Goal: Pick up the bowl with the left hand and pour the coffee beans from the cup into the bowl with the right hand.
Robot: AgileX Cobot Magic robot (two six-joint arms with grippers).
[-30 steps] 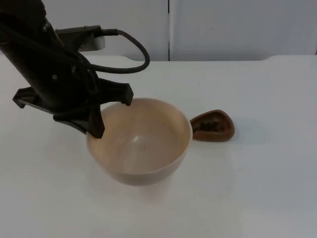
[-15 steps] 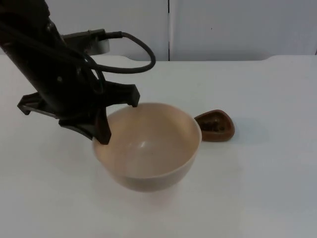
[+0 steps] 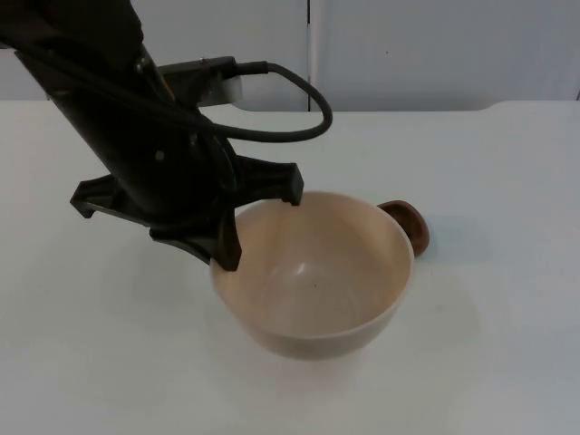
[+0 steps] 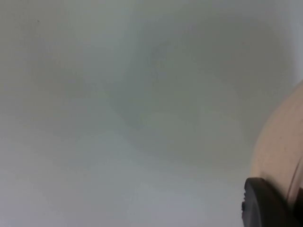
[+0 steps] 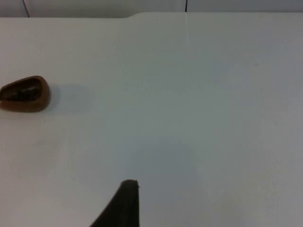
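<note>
A large cream bowl [image 3: 317, 281] hangs a little above the white table, empty inside. My left gripper [image 3: 227, 254] is shut on its left rim, one finger inside and one outside. In the left wrist view the bowl's outer wall [image 4: 279, 151] stands against a black fingertip [image 4: 267, 203]. A small brown cup [image 3: 412, 225] holding dark coffee beans lies just behind the bowl's right rim, mostly hidden by it. The right wrist view shows the whole cup [image 5: 24, 93] upright on the table, well away from my right gripper [image 5: 125, 205].
The white table [image 3: 489, 344] ends at a grey partition wall [image 3: 435, 54] at the back. The bowl's shadow falls on the table beneath it.
My left arm has carried the bowl to the right and slightly forward. The bowl now covers most of the cup in the top view.
</note>
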